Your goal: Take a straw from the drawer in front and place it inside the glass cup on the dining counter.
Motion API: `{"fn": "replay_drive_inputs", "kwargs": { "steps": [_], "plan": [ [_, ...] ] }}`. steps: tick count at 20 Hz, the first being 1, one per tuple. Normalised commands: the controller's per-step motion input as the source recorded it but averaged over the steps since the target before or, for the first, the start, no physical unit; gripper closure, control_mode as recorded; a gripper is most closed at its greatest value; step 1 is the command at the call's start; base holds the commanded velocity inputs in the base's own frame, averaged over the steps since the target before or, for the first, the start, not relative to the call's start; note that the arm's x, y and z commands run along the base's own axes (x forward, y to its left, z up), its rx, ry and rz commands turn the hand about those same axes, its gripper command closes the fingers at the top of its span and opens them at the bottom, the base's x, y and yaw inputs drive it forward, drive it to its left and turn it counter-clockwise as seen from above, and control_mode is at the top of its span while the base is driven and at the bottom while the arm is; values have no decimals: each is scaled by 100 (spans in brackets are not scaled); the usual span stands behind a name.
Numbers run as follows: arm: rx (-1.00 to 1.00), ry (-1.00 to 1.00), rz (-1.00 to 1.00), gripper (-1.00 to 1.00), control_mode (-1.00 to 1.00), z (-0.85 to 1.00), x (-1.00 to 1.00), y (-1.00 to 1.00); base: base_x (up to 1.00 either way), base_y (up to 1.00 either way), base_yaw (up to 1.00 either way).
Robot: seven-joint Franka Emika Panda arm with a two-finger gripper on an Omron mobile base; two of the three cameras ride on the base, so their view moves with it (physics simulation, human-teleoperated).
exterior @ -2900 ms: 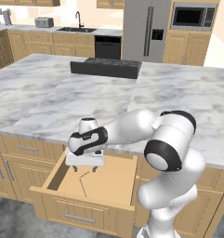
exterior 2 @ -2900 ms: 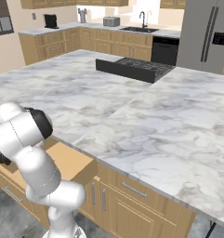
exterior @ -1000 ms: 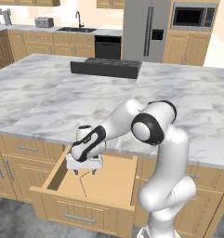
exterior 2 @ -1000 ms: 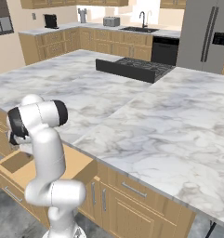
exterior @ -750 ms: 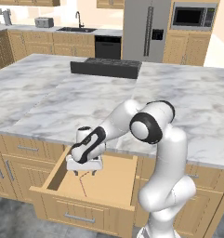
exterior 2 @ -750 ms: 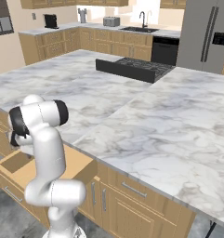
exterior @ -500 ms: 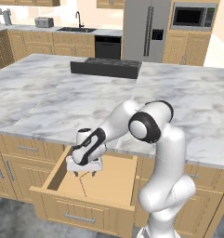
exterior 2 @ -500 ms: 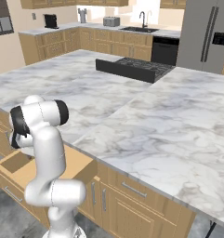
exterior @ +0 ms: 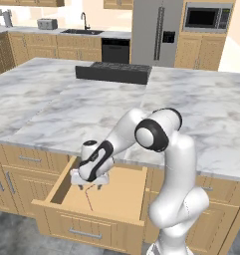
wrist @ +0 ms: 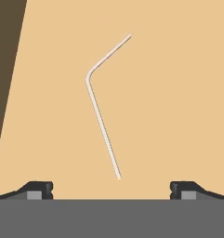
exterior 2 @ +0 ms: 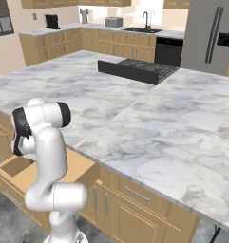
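In the hand view, at the far left, a dark strip was the inner wall of the drawer (wrist: 6, 69), and it stood well to the left of the left fingertip (wrist: 38, 189). The rest of the view was the flat light-wood floor of the drawer.

Moving right, the straw (wrist: 102, 123) lay flat on that floor, ahead of the fingers and between the two lines they would draw forward. Its long part ran from a free end close in front of the gripper (wrist: 111, 191), almost midway between the tips, away and slightly to the left. At the bend it turned and the short part went away to the right. So the long axis pointed mostly away from the fingers, not across the gap between them.

The right fingertip (wrist: 184, 189) stood far from the left one: the fingers were spread wide and held nothing. The straw touched neither of them.

In the left base view the gripper (exterior: 91, 183) hung low inside the open drawer (exterior: 116, 191), just above the straw (exterior: 88, 196). My judgement is that the coming move depended on lowering straight down onto the near part of the straw, and that a thing so thin would be easy to miss.
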Motion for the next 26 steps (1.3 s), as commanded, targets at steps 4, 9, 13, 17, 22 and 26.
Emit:
{"fn": "replay_drive_inputs", "kwargs": {
  "steps": [4,9,13,17,22,26],
  "plan": [
    [0,-11,0,-100,-100,-6,9,9,0,0,0],
    [0,-9,0,-100,-100,-6,10,5,0,0,0],
    [0,-1,0,-100,-100,-20,10,0,0,0,0],
    [0,0,0,-100,-100,-26,12,0,0,0,0],
    [0,0,0,-100,-100,-28,17,0,0,0,0],
    [0,0,0,-100,-100,-19,21,0,0,0,0]
  ]
}}
